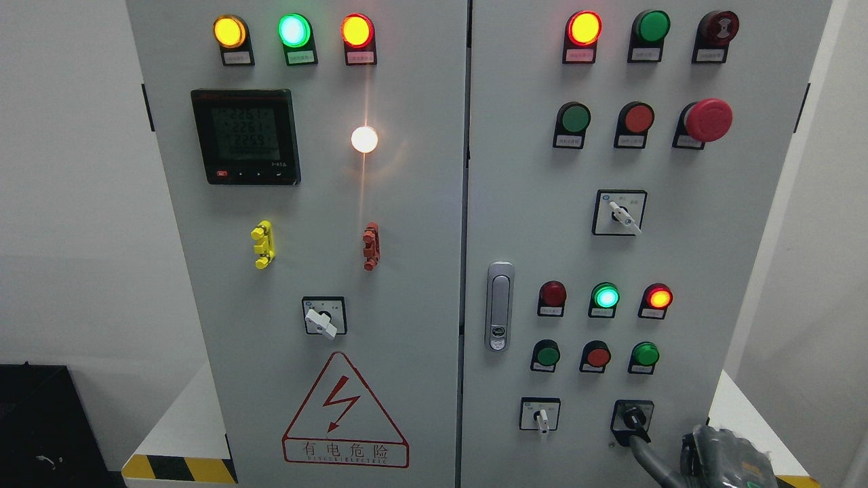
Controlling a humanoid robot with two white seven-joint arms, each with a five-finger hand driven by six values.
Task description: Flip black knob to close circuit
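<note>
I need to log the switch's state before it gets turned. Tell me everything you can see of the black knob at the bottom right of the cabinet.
The black knob sits on a square black plate at the lower right of the right cabinet door, right of a white-handled selector. It looks like dark plastic, its lever pointing down and slightly right. A grey finger of the right hand reaches up from the lower right and touches the lever's lower end.
</note>
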